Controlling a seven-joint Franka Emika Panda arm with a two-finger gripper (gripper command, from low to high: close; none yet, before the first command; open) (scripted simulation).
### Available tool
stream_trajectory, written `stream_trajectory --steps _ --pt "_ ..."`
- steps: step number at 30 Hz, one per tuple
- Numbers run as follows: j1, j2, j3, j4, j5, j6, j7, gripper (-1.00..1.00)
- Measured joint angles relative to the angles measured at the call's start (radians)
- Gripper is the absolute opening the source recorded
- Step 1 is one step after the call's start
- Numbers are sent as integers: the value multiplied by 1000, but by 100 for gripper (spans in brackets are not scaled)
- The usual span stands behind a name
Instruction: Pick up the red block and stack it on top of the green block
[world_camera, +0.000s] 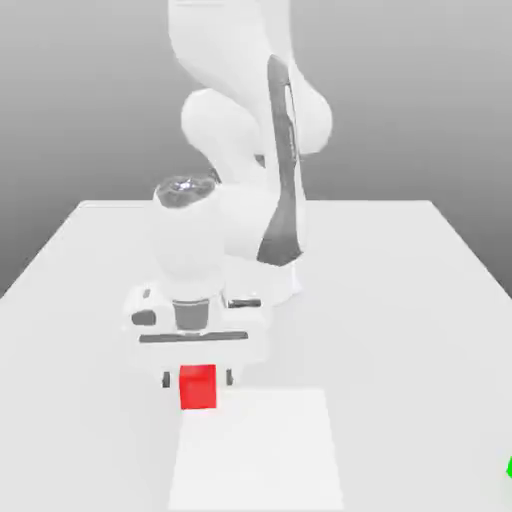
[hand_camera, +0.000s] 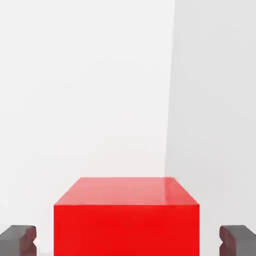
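two blocks on a white table (world_camera: 400, 280): red block (world_camera: 197, 387) near the front, green block (world_camera: 509, 467) just a sliver at the ext view's right edge, well apart from the red one.

gripper (world_camera: 197, 379) is low over the table, pointing down, w/ the red block between its fingers. ext view: a dark fingertip (world_camera: 166, 380) shows on each side of the block, just beside its upper part. hand view: red block (hand_camera: 127, 216) sits centred between the two dark pads (hand_camera: 19, 240), w/ a clear gap of white on both sides, so the fingers are spread and not touching the block. gripper midpoint (hand_camera: 128, 240) lies on the block's front face.

red block looks square-on to the fingers, top face glossy and level. it sits at the far edge of a brighter white patch (world_camera: 260, 450) on the table, at that patch's left corner in the ext view. can't tell from either view if the block rests on the surface or is just off it.

arm (world_camera: 240, 130) rises behind the gripper, white w/ a dark strip down one side.
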Motion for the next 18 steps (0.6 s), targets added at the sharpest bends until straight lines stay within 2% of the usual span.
stream_trajectory --steps 4,9,12,18 --pt "-9 6 9 1 -1 5 1 -100" --pt "-7 -149 -22 -21 -104 -127 76 -100" --pt "-17 -253 -19 -35 -133 -217 95 -100" --pt "160 -166 70 147 -126 -332 208 -100"
